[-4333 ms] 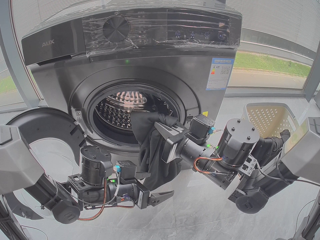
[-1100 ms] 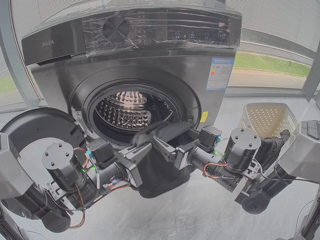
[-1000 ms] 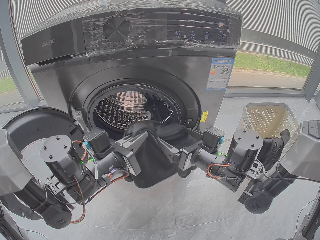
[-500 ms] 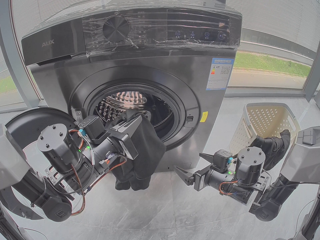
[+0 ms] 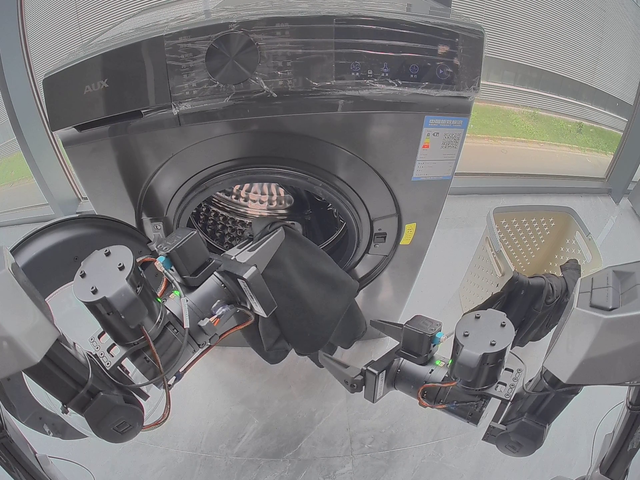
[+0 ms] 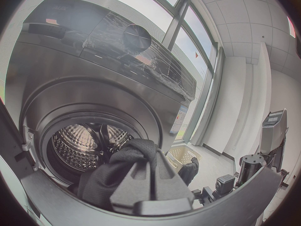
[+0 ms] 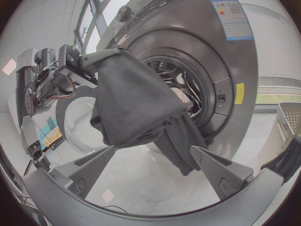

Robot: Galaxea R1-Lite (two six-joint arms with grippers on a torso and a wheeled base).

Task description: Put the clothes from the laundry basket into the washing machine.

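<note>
Left hand (image 5: 275,235) (image 6: 153,156) has its fingers pressed together on a fold of a dark garment (image 5: 308,301) (image 6: 106,178) (image 7: 134,101), holding it up just in front of the washing machine's (image 5: 267,138) round opening. To that hand's left, the machine's door (image 5: 70,248) stands swung wide open. The garment hangs from the pinch in a broad sheet, covering the lower part of the opening, and its bottom end dangles above the grey floor (image 5: 267,421). None of it lies inside the drum (image 5: 233,225) (image 6: 73,145), whose perforated steel wall shows behind the cloth.

Further right and lower, the right hand (image 5: 357,351) (image 7: 151,148) sits just under the garment's hanging tail with its fingers spread wide. The right wrist view shows the tail drooping between them; whether the cloth touches a finger cannot be told.

At the far right, the laundry basket (image 5: 540,235) stands on the floor beside the machine, with a second dark garment (image 5: 533,298) draped over its near rim.
</note>
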